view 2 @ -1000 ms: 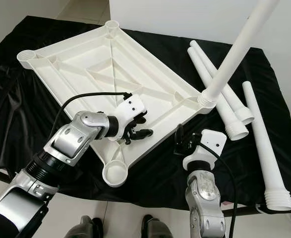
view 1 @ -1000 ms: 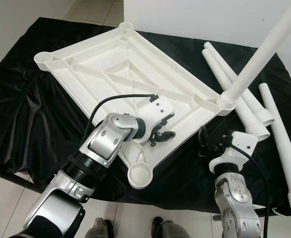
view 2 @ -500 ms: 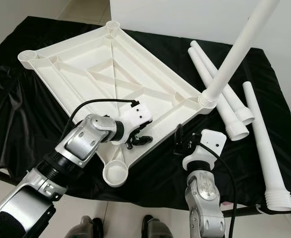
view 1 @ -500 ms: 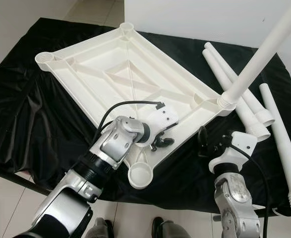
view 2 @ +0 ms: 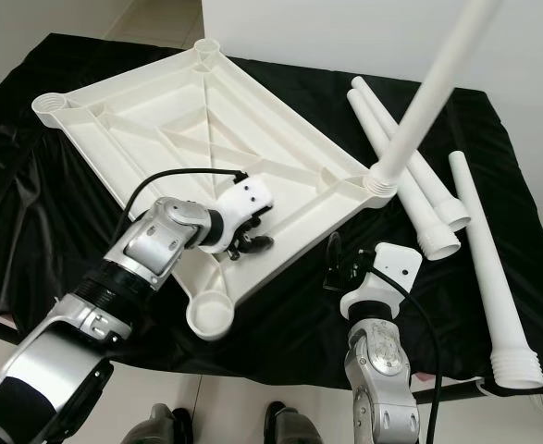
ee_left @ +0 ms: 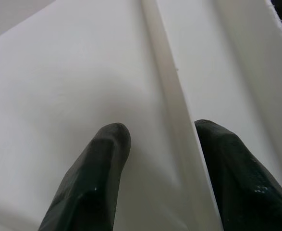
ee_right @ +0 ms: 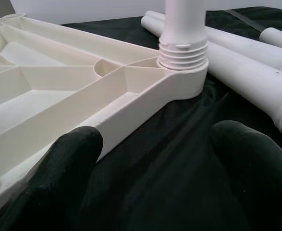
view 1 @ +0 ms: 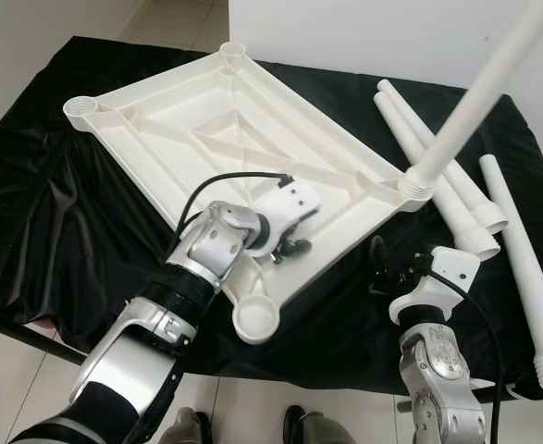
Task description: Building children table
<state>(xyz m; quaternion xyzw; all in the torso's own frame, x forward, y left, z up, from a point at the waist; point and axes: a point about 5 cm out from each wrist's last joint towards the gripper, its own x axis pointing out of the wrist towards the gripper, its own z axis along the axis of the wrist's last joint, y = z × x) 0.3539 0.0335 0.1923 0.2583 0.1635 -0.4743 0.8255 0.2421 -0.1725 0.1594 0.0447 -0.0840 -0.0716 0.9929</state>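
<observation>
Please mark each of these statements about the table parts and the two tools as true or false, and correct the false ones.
1. One leg stands in a corner socket of the tabletop. True.
2. Three legs lie loose on the black cloth. True.
3. The left tool holds a leg. False: it is open, on the tabletop, astride a rib.
4. The right tool is shut on the tabletop's rim. False: it is open above the cloth.

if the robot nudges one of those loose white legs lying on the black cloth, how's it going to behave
The loose leg is a round tube, so it would probably roll sideways, though its wider threaded end may make it curve. It looks like hollow plastic, likely light and stiff. The wrinkled black cloth might slow it.
</observation>
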